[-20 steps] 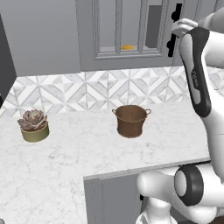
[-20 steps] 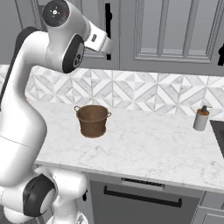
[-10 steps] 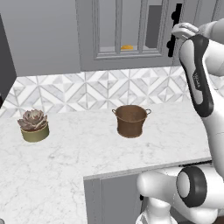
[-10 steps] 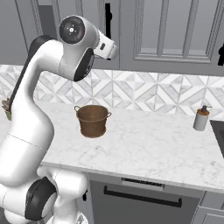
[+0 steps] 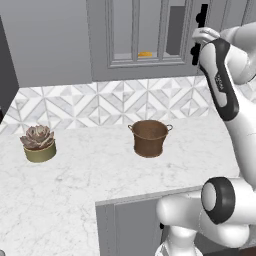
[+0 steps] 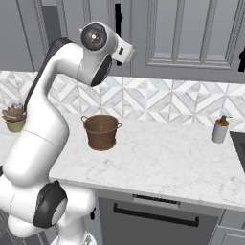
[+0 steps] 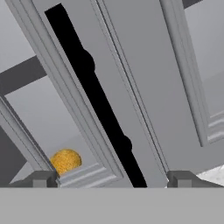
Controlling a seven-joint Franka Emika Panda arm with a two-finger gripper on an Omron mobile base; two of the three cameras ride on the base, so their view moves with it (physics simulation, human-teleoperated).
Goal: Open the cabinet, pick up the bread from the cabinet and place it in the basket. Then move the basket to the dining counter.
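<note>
The bread [image 7: 66,161] sits inside the cabinet [image 5: 145,40], a small golden-orange bun on the lower shelf behind the glass-paned door. In my hand view it lies low and left of the long black bar handle [image 7: 94,98]; in the left base view it is a small orange speck [image 5: 145,53] just above the bottom rail of the door, between the vertical grey bars. The door is shut, flush with the plain grey door beside it.

My claw [image 7: 111,179] is released, fingers spread wide, one tip to each side of the handle's lower end. The handle runs up between them on a slant, since my hand is rolled. Whether the tips touch the handle I cannot tell; they look to be just in front of it. In the left base view my hand [image 5: 205,35] is raised at the cabinet's right edge, against the black handle [image 5: 201,16]. In the right base view the handle [image 6: 118,19] is just above the end of my arm.

The basket [image 5: 150,138] stands upright on the marble table [image 5: 90,175], below the cabinet and well apart from it, its two small loop handles at the rim. It holds nothing that I can see. The wall behind it carries triangle-patterned tiles [image 5: 100,105].

Further left on the table is an olive pot with a succulent [image 5: 38,143], well apart from the basket. In the right base view a soap dispenser [image 6: 220,129] stands far to the basket's [image 6: 101,132] right near the wall.
</note>
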